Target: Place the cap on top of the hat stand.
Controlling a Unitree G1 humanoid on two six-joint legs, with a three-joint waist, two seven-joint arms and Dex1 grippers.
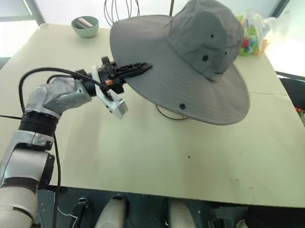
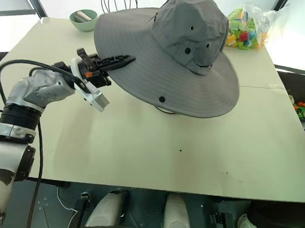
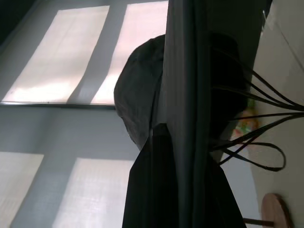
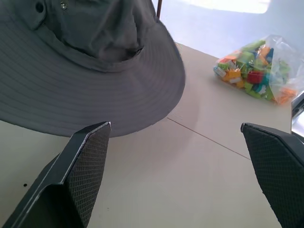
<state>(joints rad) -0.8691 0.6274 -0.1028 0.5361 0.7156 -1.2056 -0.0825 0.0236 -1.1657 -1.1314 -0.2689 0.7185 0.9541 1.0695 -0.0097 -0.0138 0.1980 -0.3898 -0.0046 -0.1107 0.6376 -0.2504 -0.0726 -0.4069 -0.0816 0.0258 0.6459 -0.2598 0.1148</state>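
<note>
The grey cap (image 1: 199,59) hangs tilted over the hat stand, whose round wire base (image 1: 169,114) peeks out from under the brim. In the left wrist view the hat stand's dark wires (image 3: 256,118) run up into the underside of the crown. My left gripper (image 1: 137,69) is shut on the brim's left edge, with its black fingers lying along the fabric. In the right wrist view the cap (image 4: 71,71) lies ahead, and my right gripper (image 4: 175,175) stands open and apart from it with nothing between its fingers.
A smaller wire head stand (image 1: 121,6) and a green bowl (image 1: 85,26) sit at the back left of the beige table (image 1: 138,155). A bag of colourful blocks (image 1: 251,34) lies at the back right. A wooden disc base (image 3: 275,211) stands behind the cap.
</note>
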